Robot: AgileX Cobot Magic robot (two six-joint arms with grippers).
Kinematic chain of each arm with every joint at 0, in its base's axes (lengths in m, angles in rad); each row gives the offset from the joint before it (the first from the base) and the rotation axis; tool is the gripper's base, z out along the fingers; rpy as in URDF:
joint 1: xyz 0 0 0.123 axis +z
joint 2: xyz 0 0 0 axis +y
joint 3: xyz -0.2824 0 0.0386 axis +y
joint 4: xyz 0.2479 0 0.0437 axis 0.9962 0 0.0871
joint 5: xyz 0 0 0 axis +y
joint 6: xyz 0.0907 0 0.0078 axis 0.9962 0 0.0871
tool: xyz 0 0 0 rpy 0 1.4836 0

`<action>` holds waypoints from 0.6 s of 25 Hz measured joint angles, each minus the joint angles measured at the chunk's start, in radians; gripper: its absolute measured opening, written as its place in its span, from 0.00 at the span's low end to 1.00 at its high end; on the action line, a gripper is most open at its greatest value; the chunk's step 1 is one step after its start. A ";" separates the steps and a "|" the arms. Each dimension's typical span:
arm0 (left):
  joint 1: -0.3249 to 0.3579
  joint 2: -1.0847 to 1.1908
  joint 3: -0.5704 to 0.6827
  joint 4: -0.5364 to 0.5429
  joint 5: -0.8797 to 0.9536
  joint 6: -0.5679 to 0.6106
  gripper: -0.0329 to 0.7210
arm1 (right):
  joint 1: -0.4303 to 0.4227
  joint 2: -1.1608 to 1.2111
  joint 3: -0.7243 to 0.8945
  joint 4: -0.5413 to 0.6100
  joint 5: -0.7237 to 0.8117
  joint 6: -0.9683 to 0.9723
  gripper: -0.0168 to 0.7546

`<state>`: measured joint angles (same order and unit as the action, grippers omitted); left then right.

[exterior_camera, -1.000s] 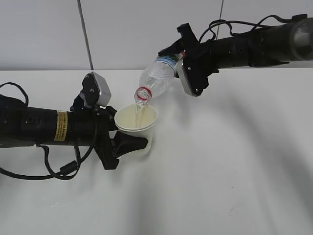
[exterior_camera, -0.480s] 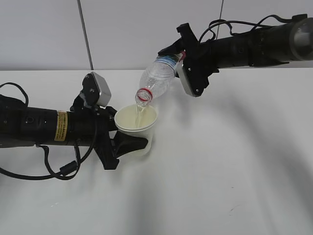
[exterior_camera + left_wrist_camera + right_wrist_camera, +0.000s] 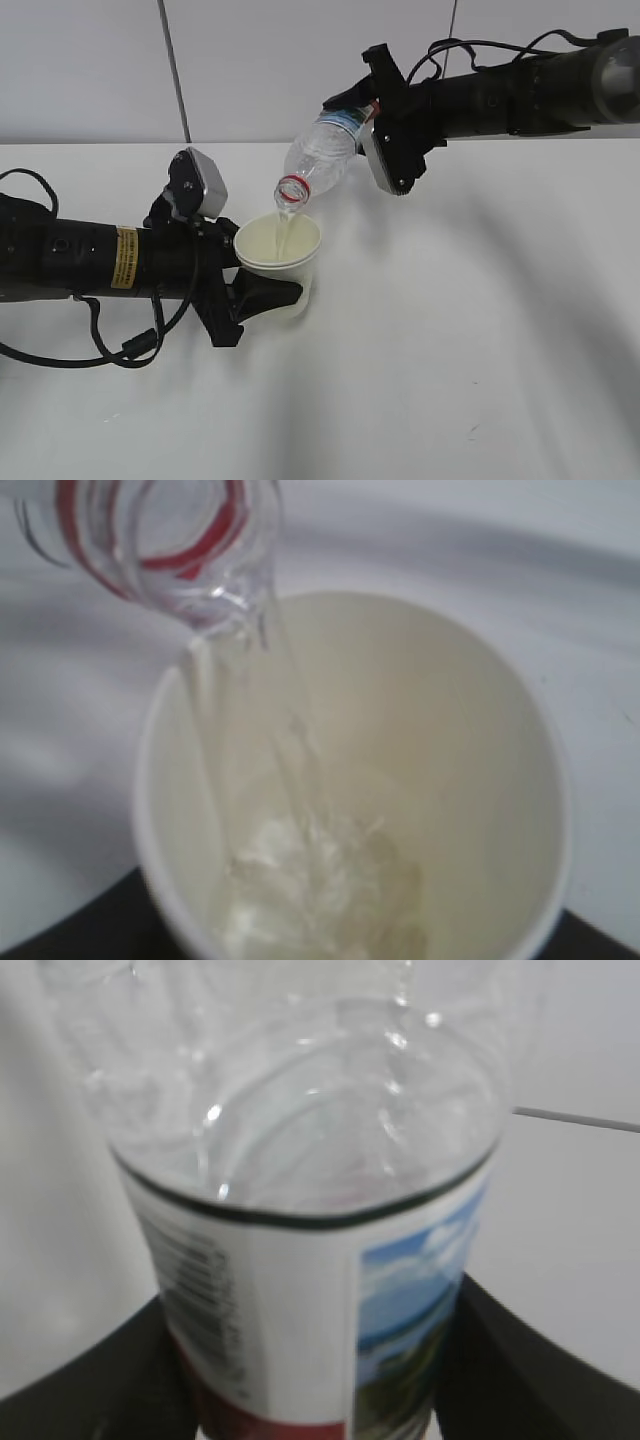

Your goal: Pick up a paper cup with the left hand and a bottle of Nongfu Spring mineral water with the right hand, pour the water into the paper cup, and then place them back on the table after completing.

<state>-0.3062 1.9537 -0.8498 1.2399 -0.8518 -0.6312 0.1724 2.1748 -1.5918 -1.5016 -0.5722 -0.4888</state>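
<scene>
My left gripper (image 3: 262,290) is shut on a white paper cup (image 3: 280,250) and holds it upright just above the white table (image 3: 450,330). The cup fills the left wrist view (image 3: 480,780) and has water churning in its bottom. My right gripper (image 3: 372,105) is shut on a clear water bottle (image 3: 318,158) with a red neck ring, tilted mouth-down over the cup. A thin stream of water runs from the mouth (image 3: 175,550) into the cup. The right wrist view shows the bottle's label (image 3: 300,1320) between black fingers (image 3: 510,1360).
A grey wall with two vertical seams (image 3: 175,70) stands behind the table. The left arm with its yellow sticker (image 3: 126,257), grey camera block (image 3: 205,183) and cables lies along the table's left side. The right arm (image 3: 520,95) reaches in from the upper right.
The bottle's mouth is still slightly above the cup's rim while water keeps pouring. The left gripper and cup have not moved.
</scene>
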 joint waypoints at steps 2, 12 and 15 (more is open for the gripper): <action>0.000 0.000 0.000 0.001 0.000 0.000 0.56 | 0.000 0.000 0.000 0.004 0.000 -0.004 0.59; 0.000 0.000 0.000 0.002 0.001 0.000 0.56 | 0.000 0.000 -0.001 0.012 0.002 -0.034 0.59; 0.000 0.000 0.000 0.002 0.004 0.000 0.56 | 0.000 0.000 -0.004 0.012 0.002 -0.036 0.59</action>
<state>-0.3062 1.9537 -0.8498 1.2416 -0.8475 -0.6312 0.1724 2.1748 -1.5955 -1.4900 -0.5706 -0.5253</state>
